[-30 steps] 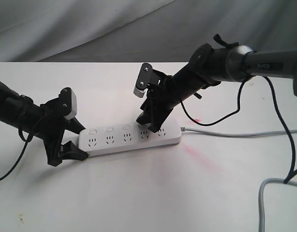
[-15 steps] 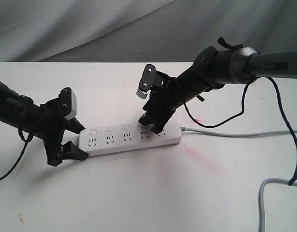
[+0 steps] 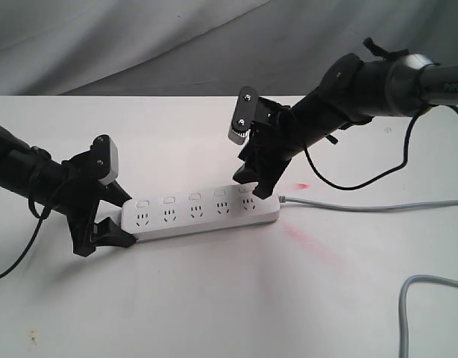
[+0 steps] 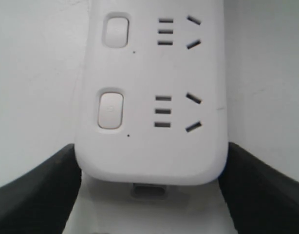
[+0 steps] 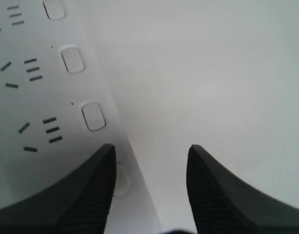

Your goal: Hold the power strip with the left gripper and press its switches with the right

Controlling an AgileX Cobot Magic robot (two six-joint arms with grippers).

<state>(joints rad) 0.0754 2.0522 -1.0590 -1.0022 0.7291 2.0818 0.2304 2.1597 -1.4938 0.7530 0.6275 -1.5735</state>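
The white power strip [image 3: 203, 212] lies flat on the table, its grey cord [image 3: 363, 207] running off to the right. My left gripper [image 3: 122, 218] is shut on the strip's left end; in the left wrist view the black fingers [image 4: 40, 187] press both sides of the power strip [image 4: 149, 73]. The switches [image 3: 194, 196] run along the far edge. My right gripper [image 3: 255, 185] stands open over the right end, one fingertip [image 5: 98, 175] above the last switch, which is partly hidden. Three more switches [image 5: 93, 116] show beside it.
A small red spot [image 3: 300, 185] and a faint pink smear [image 3: 307, 242] mark the white table [image 3: 214, 298]. A loose grey cable [image 3: 412, 294] curls at the front right. Grey cloth [image 3: 139, 45] hangs behind the table.
My right gripper has moved right along the strip, from about the fourth switch to the end one. The left gripper and the strip have not moved.
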